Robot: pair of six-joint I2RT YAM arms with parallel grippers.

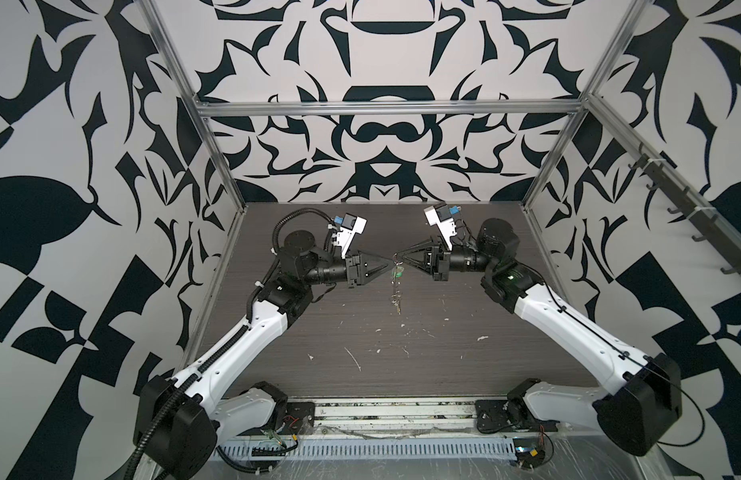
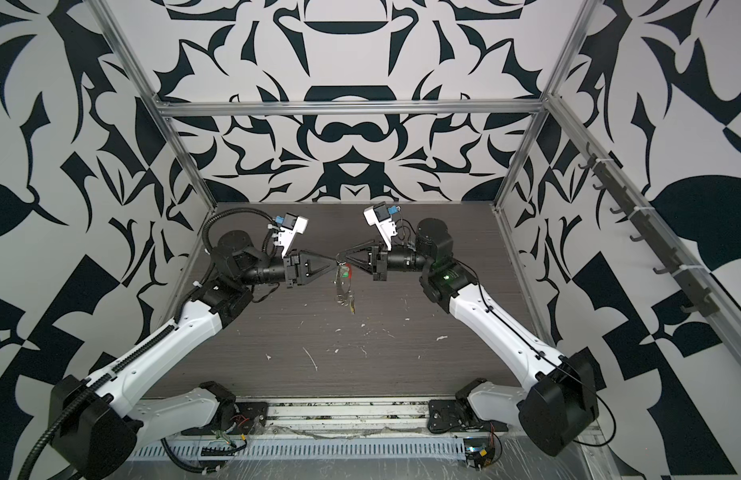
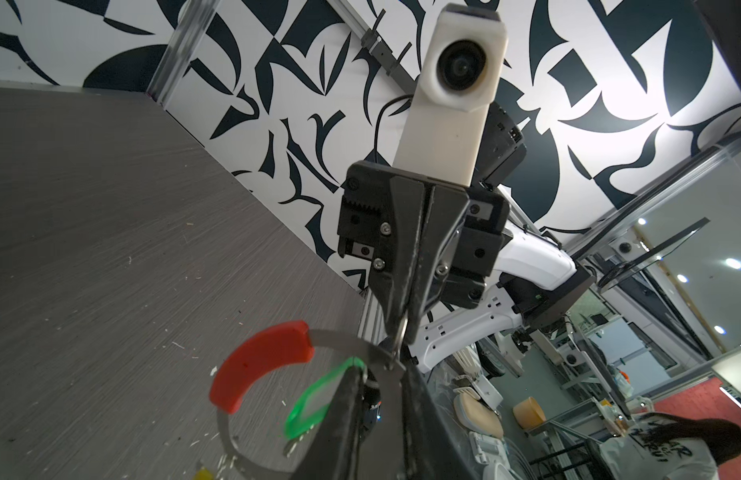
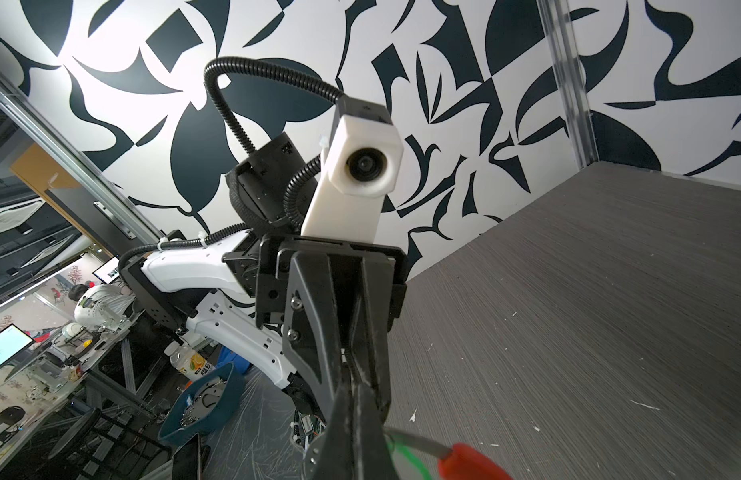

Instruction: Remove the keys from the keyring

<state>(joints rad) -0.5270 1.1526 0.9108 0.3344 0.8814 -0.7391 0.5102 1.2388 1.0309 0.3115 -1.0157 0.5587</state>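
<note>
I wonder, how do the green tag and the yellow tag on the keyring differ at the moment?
The green tag hangs high on the keyring, near the red sleeve; the yellow tag dangles at its low end. In the left wrist view the green tag shows mostly, the yellow tag only as a corner at the edge. Both are still on the keyring.

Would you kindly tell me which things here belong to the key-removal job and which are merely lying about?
Belong to the job: keyring, green-tagged key, yellow-tagged key, left gripper, right gripper.
Just lying about: white flecks on the table, wall hook rail.
</note>
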